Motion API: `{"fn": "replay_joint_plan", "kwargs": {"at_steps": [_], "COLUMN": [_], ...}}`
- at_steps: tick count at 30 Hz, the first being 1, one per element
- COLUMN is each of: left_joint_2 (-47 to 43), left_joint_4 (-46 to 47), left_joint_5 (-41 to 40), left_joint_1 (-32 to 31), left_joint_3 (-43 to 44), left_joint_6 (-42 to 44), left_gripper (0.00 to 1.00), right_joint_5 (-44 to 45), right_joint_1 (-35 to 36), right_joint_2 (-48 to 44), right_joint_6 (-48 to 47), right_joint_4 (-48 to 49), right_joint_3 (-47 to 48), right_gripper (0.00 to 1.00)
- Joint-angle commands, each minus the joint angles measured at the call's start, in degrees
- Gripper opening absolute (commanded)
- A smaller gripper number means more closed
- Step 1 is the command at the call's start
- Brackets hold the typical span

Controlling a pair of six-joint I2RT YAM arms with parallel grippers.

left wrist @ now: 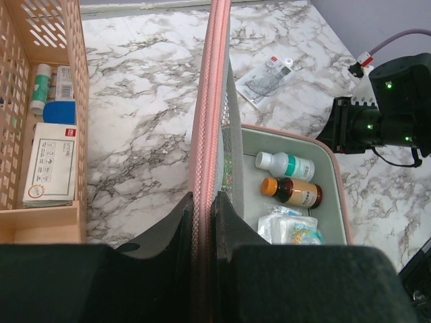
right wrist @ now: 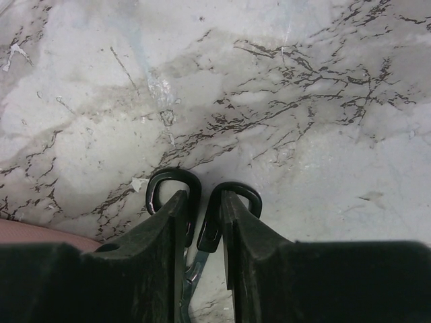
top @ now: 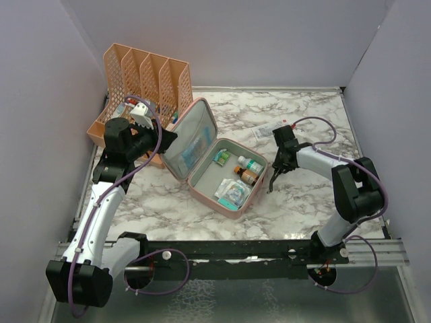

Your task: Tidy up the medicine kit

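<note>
From above, the medicine kit [top: 195, 141] lies open on the marble table [top: 310, 111]. Bottles [top: 248, 176] are inside it, and a sachet [top: 264, 132] waits just behind it.

Left wrist: the left gripper [left wrist: 202, 205] clamps the kit's lid edge.

Right wrist: the right gripper [right wrist: 202, 202], part open, reaches for black-handled scissors [right wrist: 176, 173] beside the kit, apparently still unpacked.

Both our arms share the same look: the left arm [top: 100, 222] and right arm [top: 315, 160] have white link shells with chunky black joint housings. A thin purple cable [top: 159, 138] loops along each one. The fingers [right wrist: 161, 235] are matte black, blocky plastic that tapers toward the tips. We also spot small green lights [left wrist: 387, 85] on the right wrist's black housing, plus a white plug [left wrist: 360, 70] with a red tag.
</note>
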Motion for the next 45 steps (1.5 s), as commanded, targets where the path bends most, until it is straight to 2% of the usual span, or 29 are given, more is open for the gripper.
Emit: {"fn": "replay_joint_plan", "kwargs": {"at_steps": [1, 6, 9, 13, 16, 23, 30, 40, 45], "left_joint_2": [0.23, 0.24, 0.28, 0.23, 0.36, 0.71, 0.66, 0.94, 1.1], "left_joint_4": [0.68, 0.64, 0.72, 0.63, 0.7, 0.77, 0.9, 1.14, 1.16], "left_joint_5": [-0.68, -0.66, -0.65, -0.74, -0.79, -0.6, -0.43, 1.01, 2.36], "left_joint_1": [-0.19, -0.21, -0.21, -0.21, -0.21, -0.21, -0.21, -0.22, -0.21], "left_joint_3": [-1.31, -1.36, -1.36, -1.42, -1.37, -1.36, -1.44, -0.86, 0.35], "left_joint_6": [1.05, 1.1, 1.1, 1.11, 1.07, 0.98, 0.78, 0.01, -1.22], "left_gripper": [0.0, 0.0, 0.0, 0.0, 0.0, 0.0, 0.0, 0.0, 0.0], "right_joint_5": [-0.23, -0.88, -1.46, -1.67, -1.34, -1.66, -2.12, -3.7, -6.32], "right_joint_1": [-0.26, -0.24, -0.24, -0.24, -0.24, -0.28, -0.29, -0.24, -0.24], "right_joint_2": [2.63, 4.19, 4.43, 4.23, 2.26, -6.17, -8.83, -18.48, -24.65], "right_joint_6": [-0.57, -0.48, -0.29, -0.28, -0.35, -2.25, -2.81, -2.35, -3.43], "right_joint_4": [-1.22, -1.48, -1.18, -0.91, -0.06, 3.76, 3.17, 0.24, 3.69], "right_joint_3": [1.59, 2.25, 2.25, 2.42, 2.15, -0.6, -0.71, 1.67, 2.52], "right_gripper": [0.29, 0.32, 0.26, 0.09, 0.05, 0.02, 0.02, 0.02, 0.02]}}
